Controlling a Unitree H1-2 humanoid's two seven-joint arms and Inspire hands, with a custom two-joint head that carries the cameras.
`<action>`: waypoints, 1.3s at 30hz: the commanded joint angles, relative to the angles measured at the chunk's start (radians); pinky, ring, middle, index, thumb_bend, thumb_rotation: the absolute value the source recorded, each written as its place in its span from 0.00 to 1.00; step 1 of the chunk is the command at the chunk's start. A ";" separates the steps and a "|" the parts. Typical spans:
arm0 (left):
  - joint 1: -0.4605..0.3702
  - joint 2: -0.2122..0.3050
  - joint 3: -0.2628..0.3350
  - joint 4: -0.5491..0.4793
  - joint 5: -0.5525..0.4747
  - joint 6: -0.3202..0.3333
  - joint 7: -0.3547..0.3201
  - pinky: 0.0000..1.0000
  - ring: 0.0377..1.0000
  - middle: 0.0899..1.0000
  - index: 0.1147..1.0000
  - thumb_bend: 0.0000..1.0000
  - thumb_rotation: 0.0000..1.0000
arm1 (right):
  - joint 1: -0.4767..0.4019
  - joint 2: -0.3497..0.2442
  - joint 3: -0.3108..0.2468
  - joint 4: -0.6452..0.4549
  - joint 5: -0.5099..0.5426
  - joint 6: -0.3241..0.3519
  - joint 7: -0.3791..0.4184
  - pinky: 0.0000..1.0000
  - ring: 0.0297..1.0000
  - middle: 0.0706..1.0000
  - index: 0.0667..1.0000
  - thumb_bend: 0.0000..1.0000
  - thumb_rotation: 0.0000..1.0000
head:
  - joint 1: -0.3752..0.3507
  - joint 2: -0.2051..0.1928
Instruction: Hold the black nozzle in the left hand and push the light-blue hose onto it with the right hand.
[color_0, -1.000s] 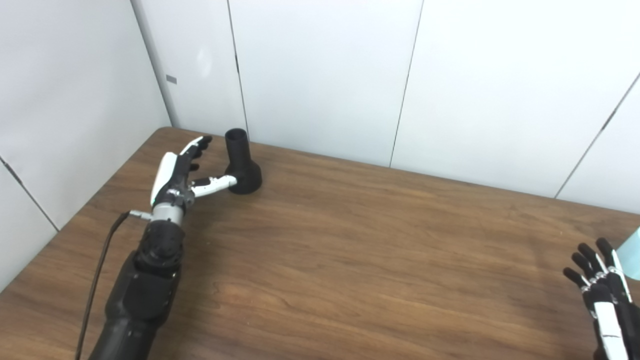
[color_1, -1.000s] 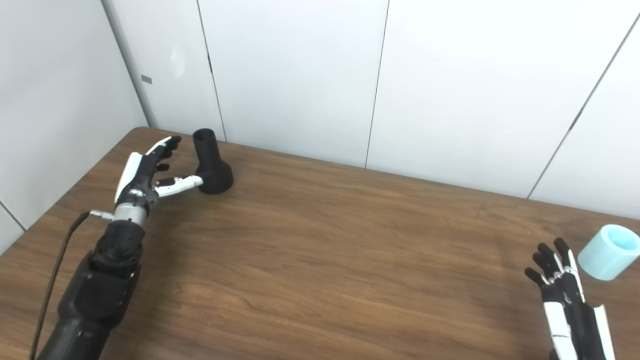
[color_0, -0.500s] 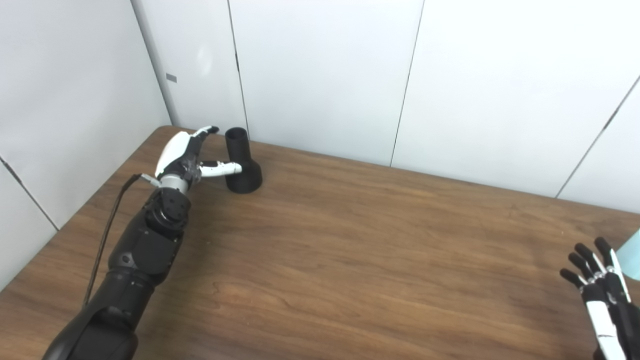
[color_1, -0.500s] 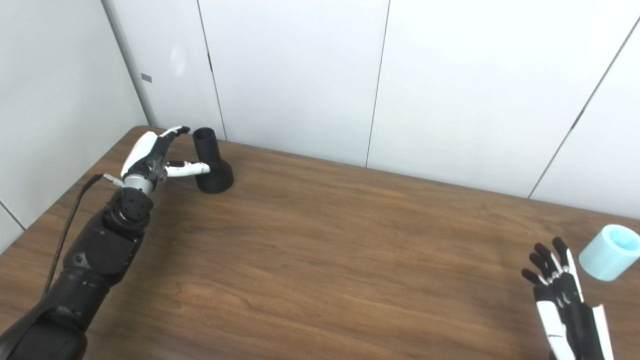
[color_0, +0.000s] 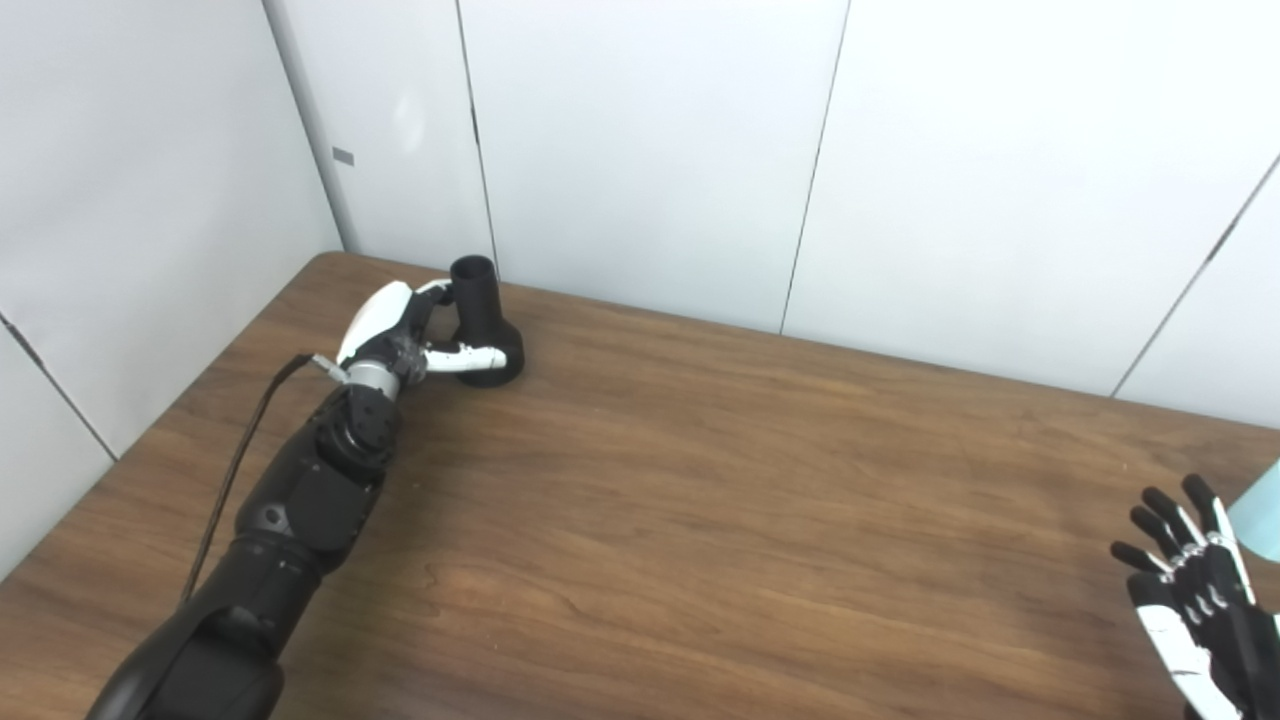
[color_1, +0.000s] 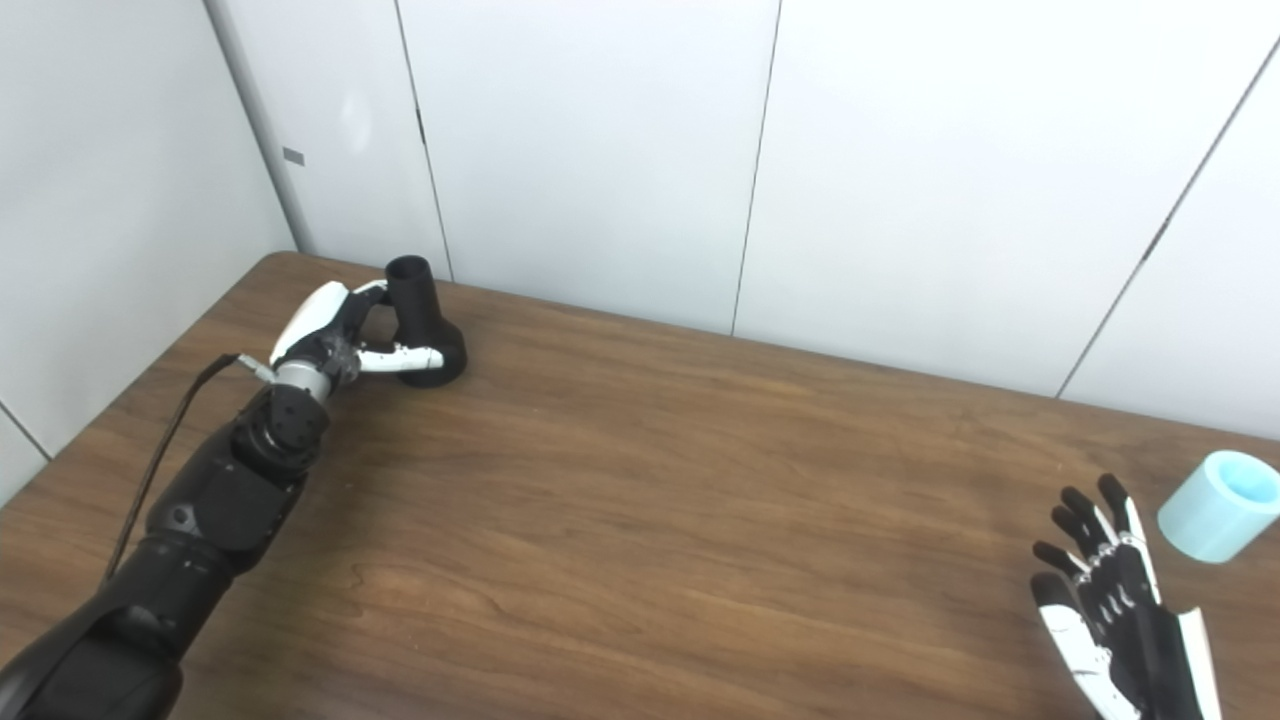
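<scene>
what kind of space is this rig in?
Likely a lab test cell: a bare wood-grain table boxed in by plain white wall panels, holding only a black nozzle and a light-blue hose.

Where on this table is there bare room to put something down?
The whole middle of the table is bare, between the black nozzle with the left hand around it and the right hand beside the light-blue hose. Only those corners are crowded.

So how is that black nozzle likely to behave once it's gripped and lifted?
The black nozzle looks rigid, probably moulded, so it should keep its shape. Standing upright on its flared base, it seems stable, though a sideways nudge from the left hand at the narrow neck could tip it. It likely rolls if toppled.
</scene>
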 joint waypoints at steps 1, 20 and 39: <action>-0.060 0.014 -0.004 -0.028 0.024 0.000 0.011 0.95 0.94 0.86 0.83 1.00 0.42 | 0.087 0.058 0.029 0.097 -0.003 0.004 -0.022 0.77 0.89 0.90 0.97 0.41 0.62 | 0.001 0.001; -0.050 -0.012 -0.026 -0.061 0.038 0.034 -0.003 0.89 0.90 0.82 0.79 0.96 0.47 | 0.103 0.056 0.025 0.061 -0.009 0.012 -0.027 0.76 0.88 0.90 0.97 0.43 0.61 | -0.013 0.034; -0.028 -0.015 -0.025 -0.029 0.081 -0.042 0.094 0.75 0.68 0.57 0.43 0.53 0.05 | 0.114 0.069 0.018 0.048 -0.036 -0.030 -0.073 0.81 0.88 0.86 0.93 0.46 0.63 | -0.010 0.051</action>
